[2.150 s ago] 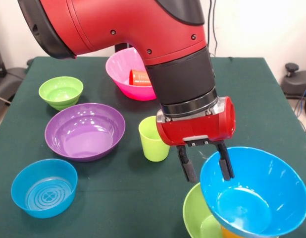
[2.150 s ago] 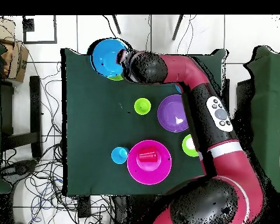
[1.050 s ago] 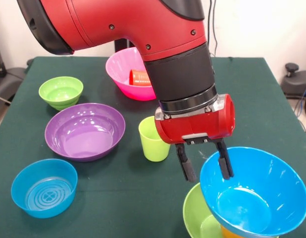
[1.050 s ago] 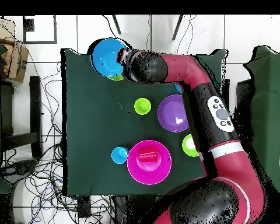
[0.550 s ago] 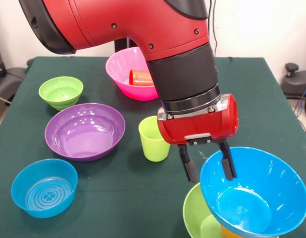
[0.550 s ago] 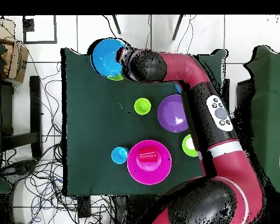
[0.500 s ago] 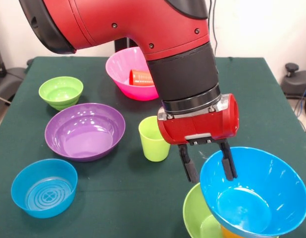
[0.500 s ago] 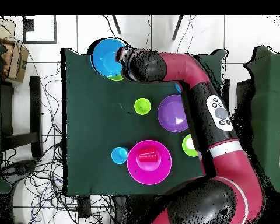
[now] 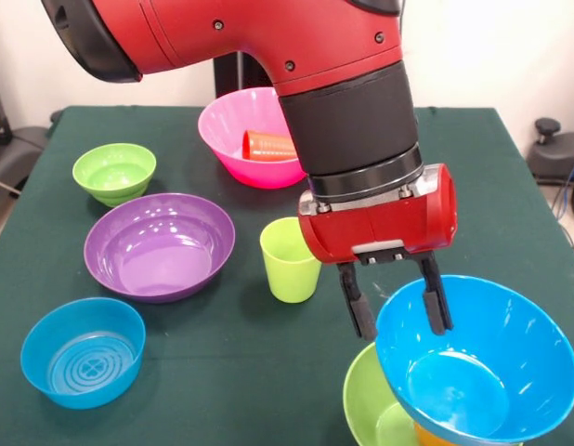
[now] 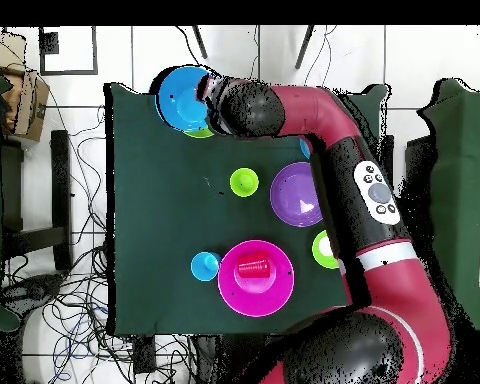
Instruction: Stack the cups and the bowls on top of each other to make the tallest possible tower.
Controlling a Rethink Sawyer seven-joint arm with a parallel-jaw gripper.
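The tower stands at the table's near right corner: a large blue bowl [image 9: 482, 362] tilted on an orange cup [image 9: 432, 437] inside a large lime green bowl [image 9: 371, 405]. My gripper [image 9: 397, 308] is open and straddles the blue bowl's near-left rim, one finger outside and one inside. A lime green cup [image 9: 289, 260] stands upright just behind it. A red cup [image 9: 267, 144] lies in the pink bowl [image 9: 233, 119]. The purple bowl [image 9: 159, 243], small green bowl [image 9: 114, 172] and small blue bowl [image 9: 83, 351] sit to the left. The light blue cup [image 10: 205, 266] stands beside the pink bowl [image 10: 274, 295].
The arm [image 10: 344, 180] lies across one side of the table and covers most of the small blue bowl in the overhead view. The tower [image 10: 184, 97] stands close to the table's corner edge. Cables and chairs surround the table.
The gripper and wrist have shifted slightly right and a little upward. The blue bowl and all other pieces have stayed in place.
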